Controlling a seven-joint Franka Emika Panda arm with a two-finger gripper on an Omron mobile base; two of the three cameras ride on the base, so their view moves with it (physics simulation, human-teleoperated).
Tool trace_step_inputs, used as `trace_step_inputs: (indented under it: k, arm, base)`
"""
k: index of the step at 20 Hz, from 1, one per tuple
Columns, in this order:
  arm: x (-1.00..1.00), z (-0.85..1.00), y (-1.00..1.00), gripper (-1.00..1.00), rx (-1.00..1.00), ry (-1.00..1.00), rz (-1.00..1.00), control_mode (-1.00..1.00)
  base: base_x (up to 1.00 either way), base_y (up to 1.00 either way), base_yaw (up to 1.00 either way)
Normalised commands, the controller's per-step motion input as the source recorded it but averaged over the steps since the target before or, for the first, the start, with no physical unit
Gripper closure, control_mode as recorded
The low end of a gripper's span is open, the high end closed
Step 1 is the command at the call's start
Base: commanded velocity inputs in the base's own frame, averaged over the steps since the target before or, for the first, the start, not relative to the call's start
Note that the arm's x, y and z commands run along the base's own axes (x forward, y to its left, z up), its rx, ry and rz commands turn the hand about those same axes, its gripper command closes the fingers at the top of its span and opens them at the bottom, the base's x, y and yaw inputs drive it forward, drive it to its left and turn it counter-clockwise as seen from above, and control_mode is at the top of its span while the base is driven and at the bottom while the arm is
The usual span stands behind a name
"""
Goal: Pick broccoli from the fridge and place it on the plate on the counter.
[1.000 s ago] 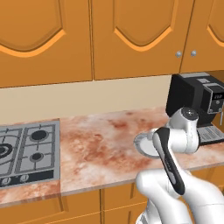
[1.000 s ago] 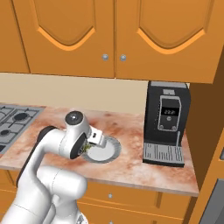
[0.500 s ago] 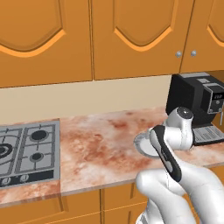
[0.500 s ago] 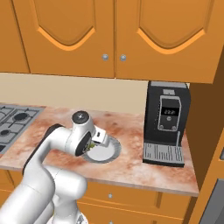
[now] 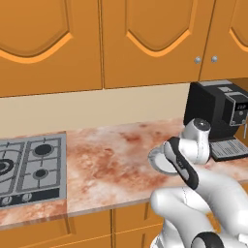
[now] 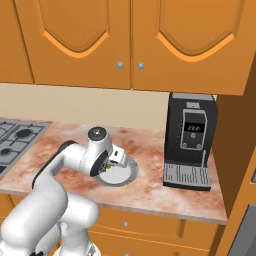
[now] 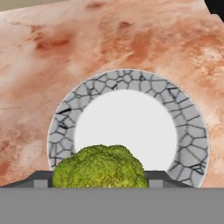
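Above the round grey-rimmed plate (image 7: 127,131) on the counter, the gripper (image 7: 99,183) pinches the bumpy green broccoli (image 7: 100,168); release remains.

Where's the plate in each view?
Left base view: plate, right of centre, mostly behind the arm.
Right base view: plate, centre, partly under the gripper.
Hand view: plate, centre, behind the broccoli.
Shared landmark: coffee machine, right of the plate in both base views.
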Motion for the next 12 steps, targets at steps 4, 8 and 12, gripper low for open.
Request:
trace_step_inputs:
  k: [4, 8, 12]
  arm:
    - [0.26, -0.33, 0.0, 1.0, 0.0, 0.0, 0.0, -1.0]
    - [0.24, -0.3, 0.0, 1.0, 0.0, 0.0, 0.0, -1.0]
    - [0.17, -0.27, 0.0, 1.0, 0.0, 0.0, 0.0, -1.0]
  base:
    - [0.0, 0.0, 0.0]
    - [0.0, 0.0, 0.0]
    - [0.0, 0.0, 0.0]
